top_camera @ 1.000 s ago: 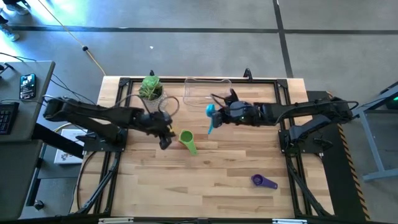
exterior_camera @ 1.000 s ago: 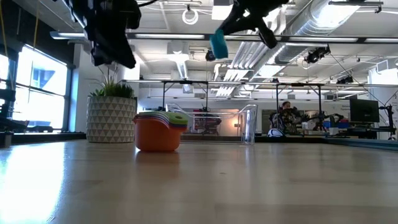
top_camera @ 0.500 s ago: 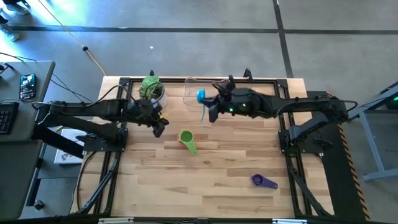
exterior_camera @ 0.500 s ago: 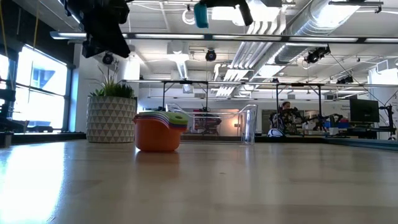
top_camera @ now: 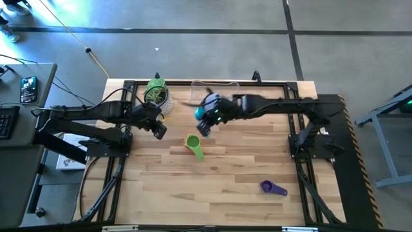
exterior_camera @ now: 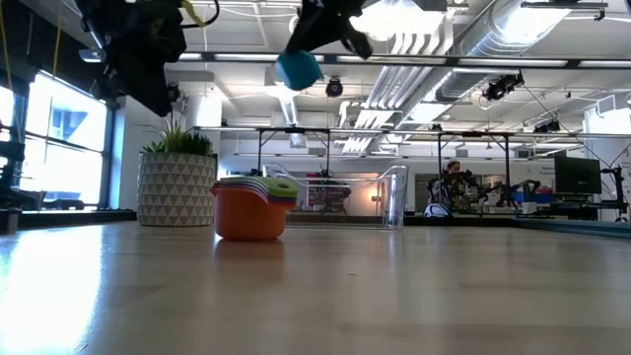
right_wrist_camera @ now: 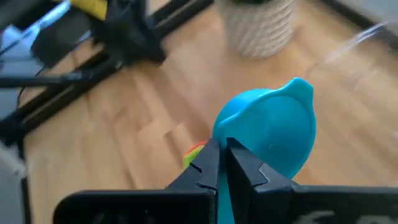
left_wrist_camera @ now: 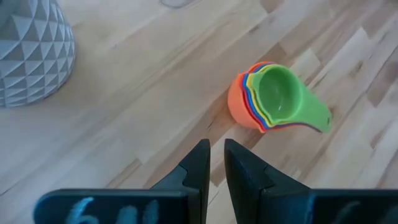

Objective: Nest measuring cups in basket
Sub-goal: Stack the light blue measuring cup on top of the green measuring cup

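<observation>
Light blue cup (top_camera: 203,111) – clamped in right gripper (top_camera: 207,119), aloft | left gripper (top_camera: 159,131) – nearly together, empty

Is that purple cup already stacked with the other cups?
No, the purple cup lies alone near the table's front right, far from the nested stack with the green cup on top.

obstacles: nested cup stack (top_camera: 193,144), plant pot (top_camera: 156,92), basket (top_camera: 219,87) | free: bare table (top_camera: 225,187) near purple cup (top_camera: 273,187)

A nested stack of measuring cups (top_camera: 193,143), green on top, lies mid-tabletop. A light blue cup (top_camera: 203,113) is held aloft. A purple cup (top_camera: 272,187) lies apart. The clear basket (top_camera: 196,87) sits at the far edge.
</observation>
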